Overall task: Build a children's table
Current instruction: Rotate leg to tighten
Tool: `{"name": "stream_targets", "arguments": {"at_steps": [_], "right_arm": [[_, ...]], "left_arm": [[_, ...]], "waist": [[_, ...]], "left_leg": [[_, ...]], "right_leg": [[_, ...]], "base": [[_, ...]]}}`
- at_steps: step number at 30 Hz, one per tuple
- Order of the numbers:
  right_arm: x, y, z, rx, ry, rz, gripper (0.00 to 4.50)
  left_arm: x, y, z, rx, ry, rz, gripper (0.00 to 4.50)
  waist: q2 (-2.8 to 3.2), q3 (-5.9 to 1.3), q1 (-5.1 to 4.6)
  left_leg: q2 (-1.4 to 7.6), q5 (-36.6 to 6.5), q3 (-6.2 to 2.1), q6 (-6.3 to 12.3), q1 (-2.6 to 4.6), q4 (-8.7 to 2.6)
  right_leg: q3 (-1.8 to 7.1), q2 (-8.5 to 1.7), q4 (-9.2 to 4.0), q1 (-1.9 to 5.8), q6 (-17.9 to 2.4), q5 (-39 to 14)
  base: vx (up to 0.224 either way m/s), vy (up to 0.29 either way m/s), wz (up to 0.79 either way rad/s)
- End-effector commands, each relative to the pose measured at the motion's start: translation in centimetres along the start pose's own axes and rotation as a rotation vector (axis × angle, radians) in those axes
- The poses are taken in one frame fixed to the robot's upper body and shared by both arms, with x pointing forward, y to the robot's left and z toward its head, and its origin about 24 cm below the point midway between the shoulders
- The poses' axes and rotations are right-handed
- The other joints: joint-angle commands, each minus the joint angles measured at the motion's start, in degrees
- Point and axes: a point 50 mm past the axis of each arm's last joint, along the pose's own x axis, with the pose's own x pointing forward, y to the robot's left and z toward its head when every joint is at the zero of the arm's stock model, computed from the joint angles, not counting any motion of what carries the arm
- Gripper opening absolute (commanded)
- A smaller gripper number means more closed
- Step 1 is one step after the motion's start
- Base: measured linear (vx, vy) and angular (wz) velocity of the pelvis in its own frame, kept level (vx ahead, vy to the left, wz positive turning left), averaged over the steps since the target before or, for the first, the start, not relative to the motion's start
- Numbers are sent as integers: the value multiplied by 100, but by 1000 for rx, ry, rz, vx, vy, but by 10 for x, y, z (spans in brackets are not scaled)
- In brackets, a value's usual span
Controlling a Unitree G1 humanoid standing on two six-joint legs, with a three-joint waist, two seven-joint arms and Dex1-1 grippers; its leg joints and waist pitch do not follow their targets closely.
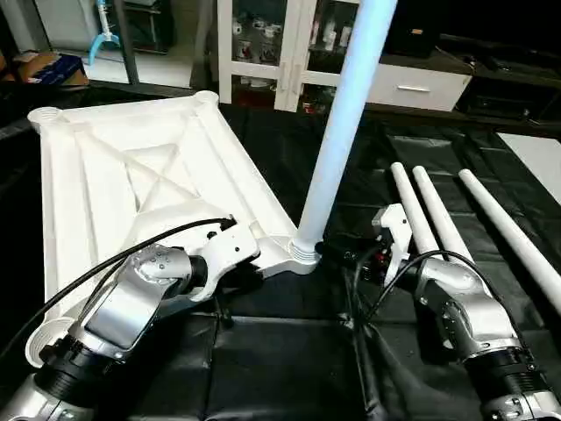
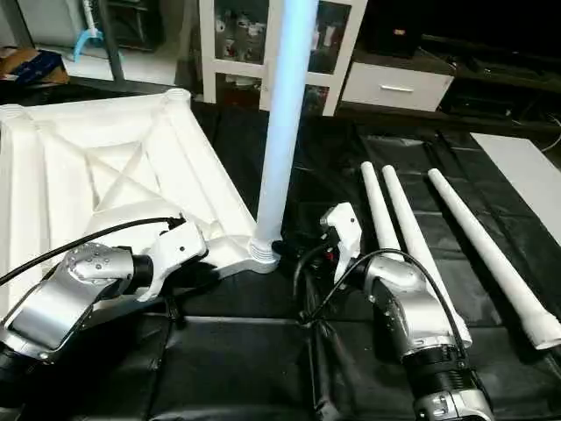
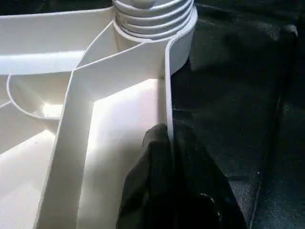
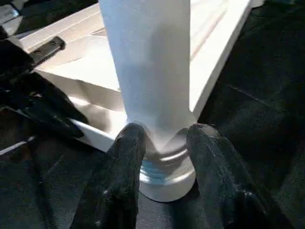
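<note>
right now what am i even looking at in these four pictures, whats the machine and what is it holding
A two-armed humanoid robot is building a small table. Two pictures come from cameras on its head, looking down over its silver arms; the other two come from a camera on each wrist. On the black cloth lies the white tabletop, upside down, ribs showing. One leg stands upright in a corner socket. The right gripper has its jaws around that leg's base. The left gripper clamps the tabletop's edge. Three spare legs lie to the robot's right.
</note>
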Motion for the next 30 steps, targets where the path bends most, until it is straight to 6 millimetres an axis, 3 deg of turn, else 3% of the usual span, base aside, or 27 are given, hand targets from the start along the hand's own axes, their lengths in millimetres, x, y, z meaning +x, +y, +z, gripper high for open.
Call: {"name": "stream_targets", "arguments": {"at_steps": [1, 2, 6, 12, 13, 17, 23, 25, 26, 28, 30], "right_arm": [[-2, -3, 14, -23, -28, 22, 197], [-1, -2, 15, -25, -21, 46, 230], [1, -2, 17, -61, 6, 55, 254], [2, -6, 18, -97, 27, 44, 254], [2, -6, 17, -94, 30, 55, 228], [0, -8, 17, -81, 29, 49, 199], [4, -13, 9, -62, 37, -66, 190], [9, -14, 3, -52, 46, -134, 189], [13, -15, -2, -59, 66, -203, 189], [22, -17, -8, -73, 102, -331, 189], [29, -20, -13, -99, 149, -481, 188]], "left_arm": [[9, -15, 10, 53, -21, -100, 0], [9, -16, 10, 54, -22, -107, 0], [9, -16, 11, 57, -22, -112, 0], [9, -16, 10, 58, -19, -111, 0], [8, -16, 10, 58, -17, -111, 0], [8, -16, 10, 58, -14, -111, 0], [8, -13, 9, 44, -1, -90, 0], [10, -11, 9, 22, 11, -60, 0], [12, -8, 10, 4, 13, -27, 0], [15, 0, 13, -39, 26, 56, 0], [18, 7, 16, -88, 47, 151, 0]], "waist": [[105, -319, -8], [99, -320, 13], [100, -322, 41], [83, -330, 50], [85, -330, 53], [83, -334, 56], [83, -329, 48], [78, -313, 21], [84, -296, 4], [95, -280, -21], [94, -282, -83]], "left_leg": [[319, -436, -71, 308, 64, -448], [320, -429, -66, 316, 73, -445], [317, -354, -64, 294, 72, -445], [307, -326, -59, 267, 70, -437], [307, -293, -62, 278, 64, -438], [306, -241, -62, 316, 62, -432], [305, -293, -61, 279, 58, -436], [303, -405, -63, 198, 51, -451], [296, -680, -74, 66, 63, -474], [297, -859, -80, -45, 70, -491], [284, -993, -99, -271, 72, -505]], "right_leg": [[225, -406, -394, 265, -1524, -92], [225, -405, -394, 264, -1530, -91], [219, -407, -385, 263, -1522, -63], [222, -406, -379, 270, -1499, -56], [222, -405, -373, 277, -1494, -15], [219, -404, -366, 282, -1514, 55], [222, -409, -377, 274, -1501, -66], [221, -405, -397, 261, -1465, -244], [221, -405, -438, 252, -1360, -697], [226, -406, -464, 235, -1298, -969], [228, -400, -487, 209, -1156, -1294]], "base": [[0, 0, 0], [0, 0, 0], [0, 0, 0], [0, 0, 0], [0, 0, 0], [0, 0, 0], [0, 0, 0], [0, 0, 0], [0, 0, 0], [0, 0, 0], [0, 0, 0]]}}
